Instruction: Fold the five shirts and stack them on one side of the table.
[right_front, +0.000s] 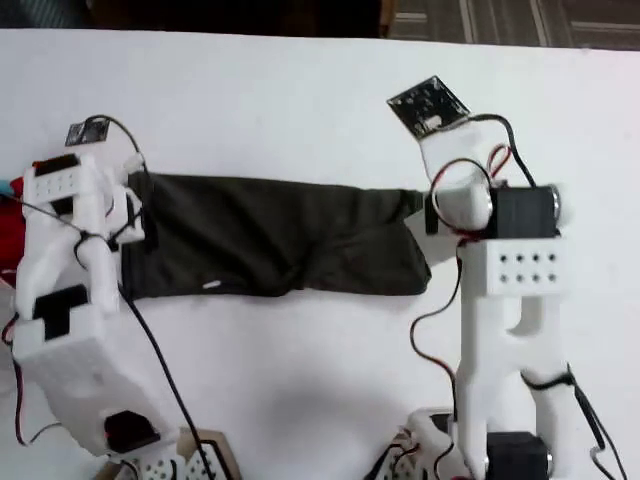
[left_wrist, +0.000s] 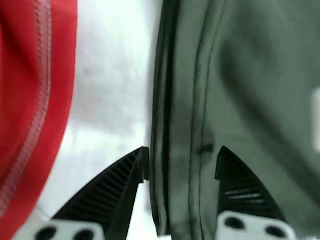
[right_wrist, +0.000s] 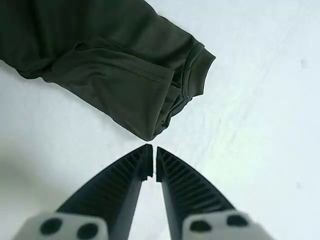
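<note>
While your left gripper (left_wrist: 183, 151) is hanging over the hemmed edge of the dark green shirt (left_wrist: 240, 75), its fingers are standing wide apart. One is sitting over the white table (left_wrist: 110, 75) just beside the hem and the other over the cloth, and they are clasping nothing. You are looking at the shirt lying across the middle of the table, folded into a long band between the two arms and creasing near its right end. Your right gripper (right_wrist: 153, 150) is sitting just off the shirt's ribbed end, its fingers pressing almost together on nothing. A red shirt (left_wrist: 30, 100) is lying beside the green one on the left arm's side, a strip of bare table parting them.
</note>
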